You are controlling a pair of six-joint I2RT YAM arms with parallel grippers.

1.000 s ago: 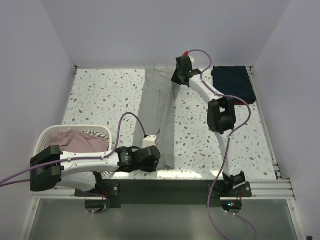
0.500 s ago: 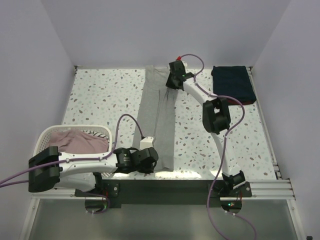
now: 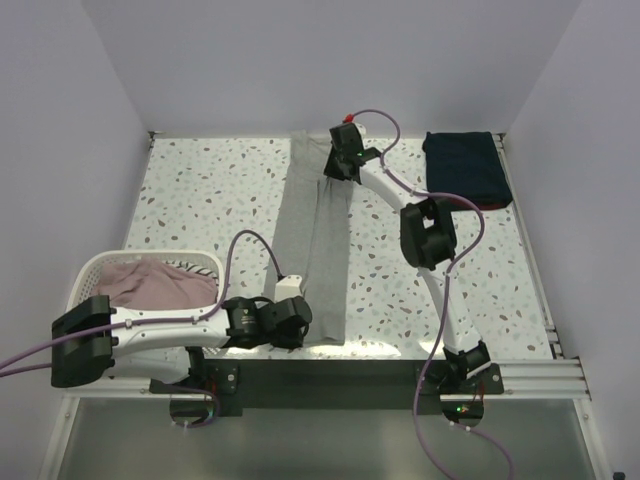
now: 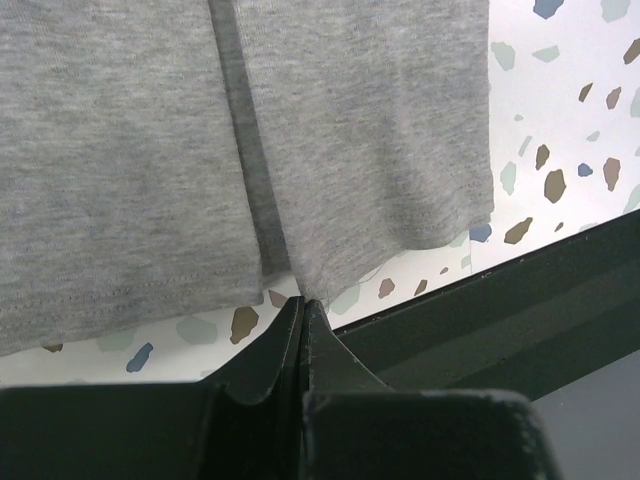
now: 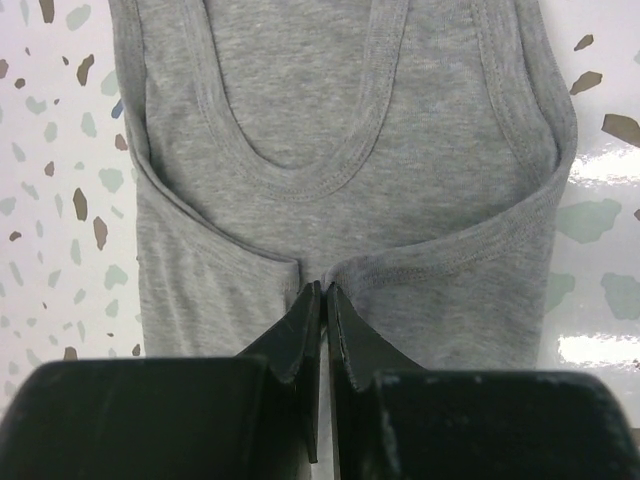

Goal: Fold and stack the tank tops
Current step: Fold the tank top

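Observation:
The grey tank top [image 3: 315, 225] lies lengthwise down the middle of the table, folded into a narrow strip. My left gripper [image 3: 297, 318] is at its near hem, shut on the hem of the folded flap [image 4: 302, 300]; the grey cloth [image 4: 350, 150] spreads ahead of it. My right gripper [image 3: 336, 170] is at the far end, shut on the cloth's edge [image 5: 322, 286] just below the neckline [image 5: 295, 175]. A folded navy tank top [image 3: 462, 168] lies at the far right. Pinkish tank tops [image 3: 150, 282] sit in the basket.
The white slotted basket [image 3: 92, 268] stands at the near left, beside my left arm. The table's dark front rail [image 4: 520, 320] runs just in front of the near hem. Walls close in the far and side edges.
Both grippers have moved left with the grey top's right flap, laying it over the middle. The top is now a narrower strip.

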